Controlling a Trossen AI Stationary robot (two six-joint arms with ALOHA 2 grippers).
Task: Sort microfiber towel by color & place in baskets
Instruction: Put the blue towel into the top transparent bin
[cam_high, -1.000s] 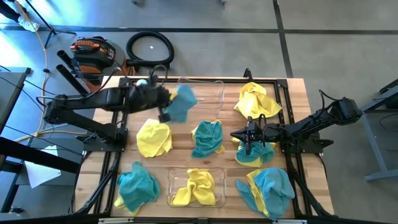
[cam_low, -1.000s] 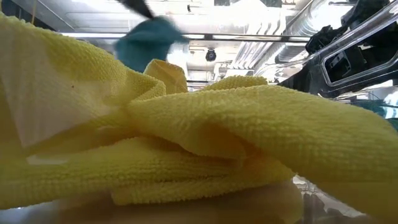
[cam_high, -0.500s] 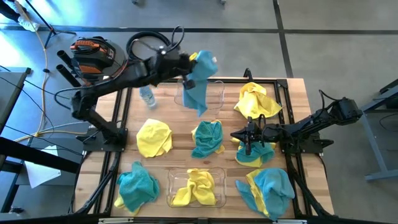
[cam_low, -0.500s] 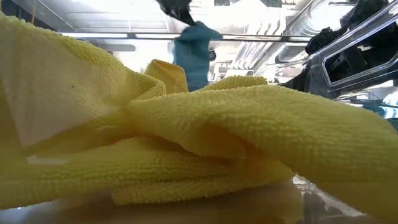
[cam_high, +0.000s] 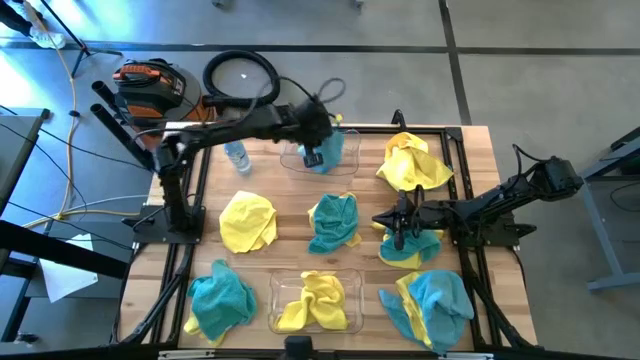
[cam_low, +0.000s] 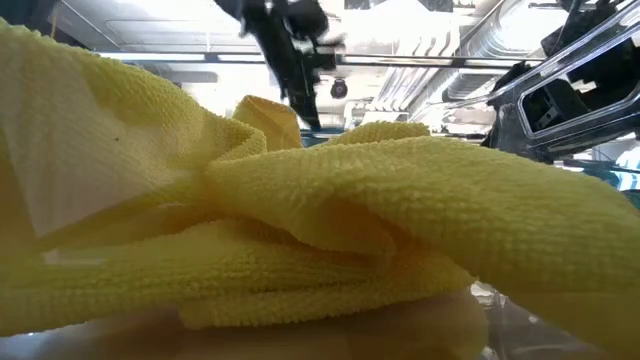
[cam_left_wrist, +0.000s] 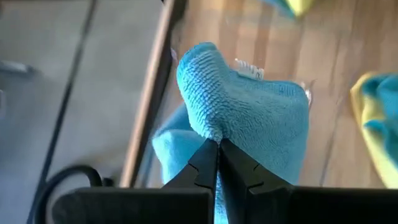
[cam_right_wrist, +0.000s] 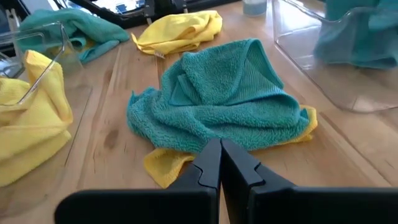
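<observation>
My left gripper (cam_high: 314, 156) is over the far clear basket (cam_high: 345, 135), shut on a teal towel (cam_high: 328, 152) that reaches down into that basket. The near basket (cam_high: 352, 322) holds a yellow towel (cam_high: 318, 298). Loose on the table lie a yellow towel (cam_high: 247, 220), a teal towel (cam_high: 335, 222) resting on a yellow one (cam_right_wrist: 163, 167), a yellow towel (cam_high: 412, 162) at the far right, a teal one (cam_high: 222, 300) and a teal-and-yellow heap (cam_high: 432, 305). My right gripper (cam_high: 400, 226) stands shut and holds nothing, just right of the middle teal towel. My left gripper pinches a bunched fold of the teal towel (cam_left_wrist: 210, 129) between its two fingertips. The fingers come from above, slanting down. The towel hangs below them, its lower part inside the far basket.
A small clear water bottle (cam_high: 237, 155) stands left of the far basket. More teal and yellow cloth (cam_high: 412, 246) lies under my right gripper. A black frame rail (cam_high: 440, 128) runs along the table's edges. In the low view a yellow towel (cam_low: 300, 230) fills the foreground.
My left gripper has carried the teal towel from the table's left side toward the far basket, then gone down and tipped further downward. The towel, which swung in the air, now hangs down into the basket. My right gripper stays shut.
</observation>
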